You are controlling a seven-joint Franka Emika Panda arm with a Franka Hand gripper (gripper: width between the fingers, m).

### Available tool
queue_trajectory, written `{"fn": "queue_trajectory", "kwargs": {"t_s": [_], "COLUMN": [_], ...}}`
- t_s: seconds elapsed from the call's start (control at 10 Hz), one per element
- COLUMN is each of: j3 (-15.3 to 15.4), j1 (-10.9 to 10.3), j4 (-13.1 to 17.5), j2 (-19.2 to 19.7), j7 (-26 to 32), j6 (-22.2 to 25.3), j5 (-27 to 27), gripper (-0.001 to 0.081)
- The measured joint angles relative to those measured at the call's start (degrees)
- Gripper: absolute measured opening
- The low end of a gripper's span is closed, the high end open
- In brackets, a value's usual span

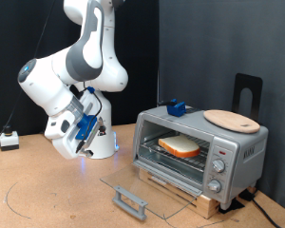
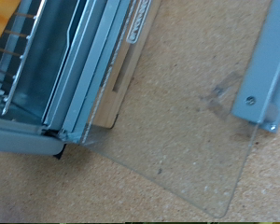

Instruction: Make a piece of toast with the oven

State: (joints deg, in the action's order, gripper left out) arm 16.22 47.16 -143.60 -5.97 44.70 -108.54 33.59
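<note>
No legible writing or brand is made out on the oven [image 1: 201, 149]; its casing is matte silver-grey metal, boxy, with two round knobs stacked down the 3 o'clock side of its front. The glass door [image 1: 147, 188] is folded down open above the brown particle-board surface [image 1: 47, 195], its grey bar handle [image 1: 130, 200] at the outer edge. The piece of toast [image 1: 180, 145], square with a pale face and orange-tan crust, is seen lying on the wire rack inside the cavity. A round light-wood board [image 1: 232, 120] rests on the oven roof, a small blue object [image 1: 176, 107] at its 9 o'clock. The tool [image 1: 74, 126] is held well apart from the oven, at its 9 o'clock; its opening cannot be told, and nothing is seen in it.
</note>
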Motion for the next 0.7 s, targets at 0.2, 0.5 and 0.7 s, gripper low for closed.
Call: {"fn": "queue_trajectory", "kwargs": {"t_s": [0.2,0.5,0.7], "j3": [-0.10,-0.66,-0.89], "j1": [0.04,0.08,0.08], "j4": [0.78,1.93,2.52], "j2": [2.24,8.64,12.78], "j7": [-2.58,-6.60,-7.49], "j6": [3.58,2.02,0.24], "j5": [-3.68,-4.59,-4.59], "gripper": [0.0810,0.0810,0.0810]}}
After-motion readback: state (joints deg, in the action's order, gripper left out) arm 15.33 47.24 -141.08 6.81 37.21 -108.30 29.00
